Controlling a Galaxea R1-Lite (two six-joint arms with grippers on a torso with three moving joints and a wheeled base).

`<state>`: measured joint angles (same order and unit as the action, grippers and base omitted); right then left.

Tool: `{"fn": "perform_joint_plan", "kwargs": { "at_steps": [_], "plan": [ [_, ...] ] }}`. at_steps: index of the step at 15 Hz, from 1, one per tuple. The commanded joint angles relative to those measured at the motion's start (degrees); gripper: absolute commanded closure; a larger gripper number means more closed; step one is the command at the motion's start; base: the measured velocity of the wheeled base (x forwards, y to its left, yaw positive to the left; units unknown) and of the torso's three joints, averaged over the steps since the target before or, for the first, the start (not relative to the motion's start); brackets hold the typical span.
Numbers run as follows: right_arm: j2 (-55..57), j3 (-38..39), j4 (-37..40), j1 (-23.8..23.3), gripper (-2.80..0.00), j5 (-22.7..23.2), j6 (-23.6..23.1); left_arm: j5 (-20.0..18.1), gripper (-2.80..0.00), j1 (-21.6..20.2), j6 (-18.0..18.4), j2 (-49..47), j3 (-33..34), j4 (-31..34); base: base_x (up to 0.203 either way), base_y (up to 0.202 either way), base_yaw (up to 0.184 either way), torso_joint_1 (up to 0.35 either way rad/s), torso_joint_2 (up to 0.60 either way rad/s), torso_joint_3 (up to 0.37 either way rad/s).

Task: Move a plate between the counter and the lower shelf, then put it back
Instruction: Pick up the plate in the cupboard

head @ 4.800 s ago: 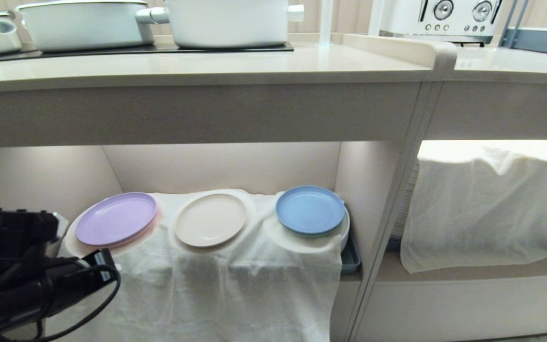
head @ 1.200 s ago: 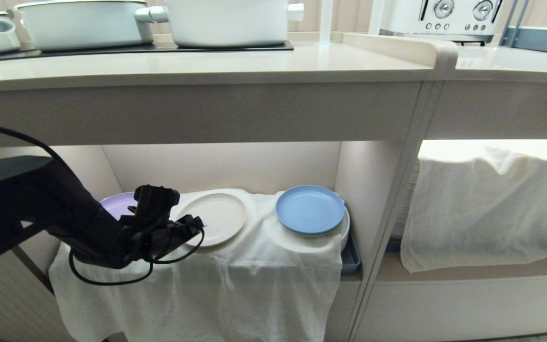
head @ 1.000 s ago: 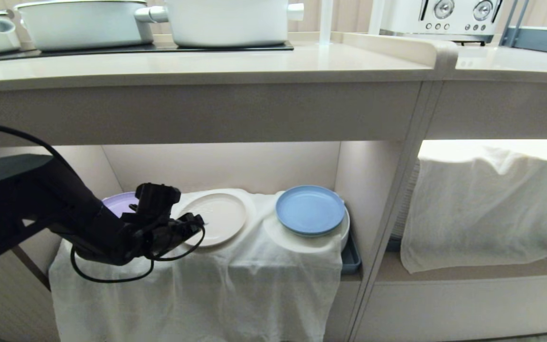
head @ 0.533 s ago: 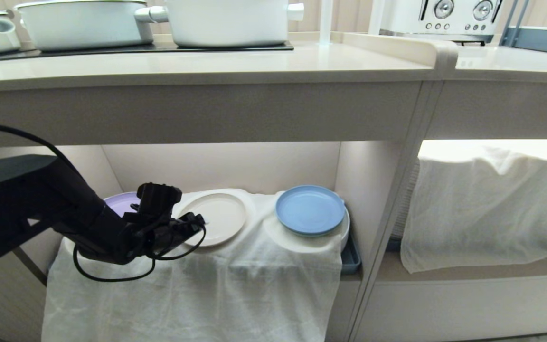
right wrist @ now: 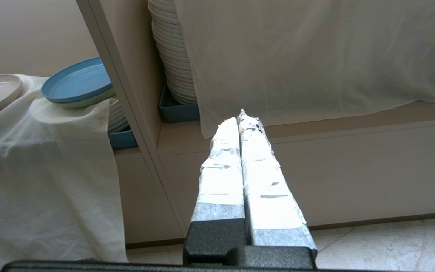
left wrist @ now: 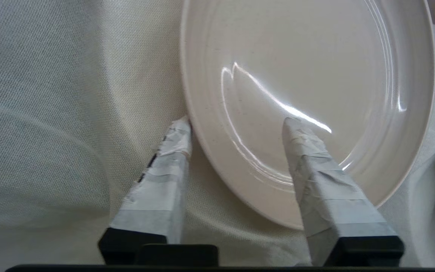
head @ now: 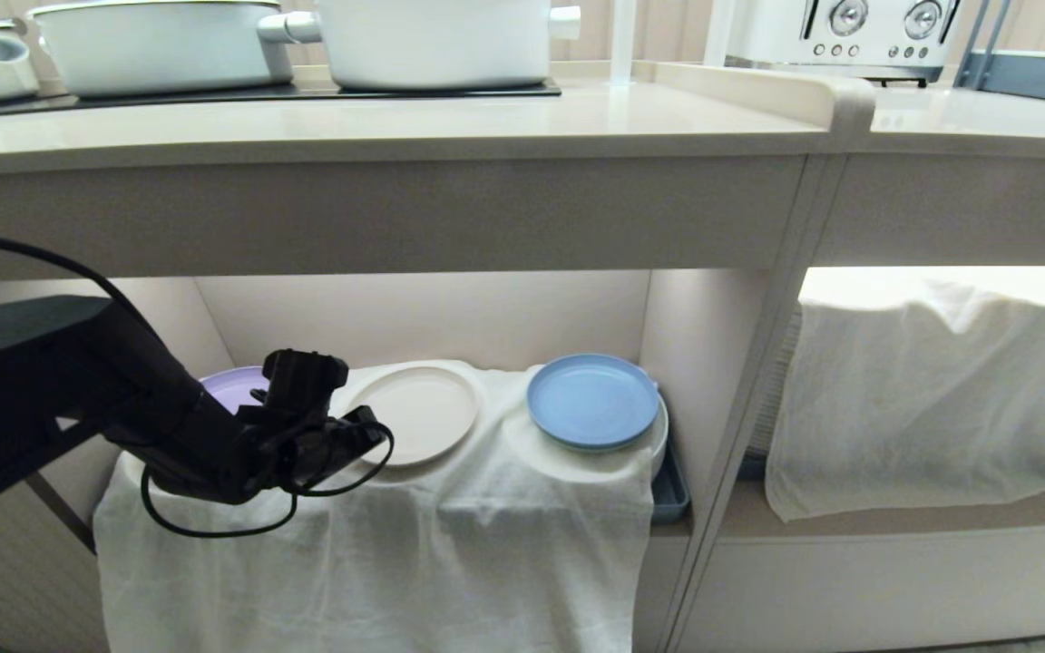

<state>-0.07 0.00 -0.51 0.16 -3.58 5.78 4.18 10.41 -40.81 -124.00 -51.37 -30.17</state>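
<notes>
Cream and glossy, the plate (head: 414, 414) sits mid-shelf on the white cloth (head: 377, 553), between a lilac plate (head: 230, 385) and a blue plate (head: 591, 400), under the worktop (head: 377, 127). In the head view the left end effector (head: 361, 437) has stayed at the plate's near-left rim over the last second. The left wrist view shows what changed: the fingers (left wrist: 315, 177), about half open now, are narrowing across the rim, one over the plate (left wrist: 308, 75), one outside against the cloth, not yet pinched shut. The grasp looks nearly made; lifting toward the worktop should follow. The right wrist view shows the right end effector (right wrist: 244, 117) closed and empty, parked low before the neighbouring compartment.
</notes>
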Motion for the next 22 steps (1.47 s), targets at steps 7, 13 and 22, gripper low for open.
{"fn": "perform_joint_plan", "kwargs": {
  "at_steps": [7,13,22],
  "plan": [
    [0.1,0.0,0.0,0.0,0.0,0.0,0.0,0.0,0.0,-0.3,-0.1,0.2,-0.3,-0.2,0.0,0.0,0.0,0.0,0.0,0.0],
    [0.1,0.0,0.0,0.0,0.0,0.0,0.0,0.0,0.0,-1.0,-0.4,1.8,0.1,1.9,0.0,0.0,0.0,0.0,0.0,0.0],
    [0.1,0.0,0.0,0.0,0.0,0.0,0.0,-0.5,0.0,-4.0,-6.2,5.8,0.7,5.8,0.0,0.0,0.0,0.0,0.0,0.0]
  ]
}}
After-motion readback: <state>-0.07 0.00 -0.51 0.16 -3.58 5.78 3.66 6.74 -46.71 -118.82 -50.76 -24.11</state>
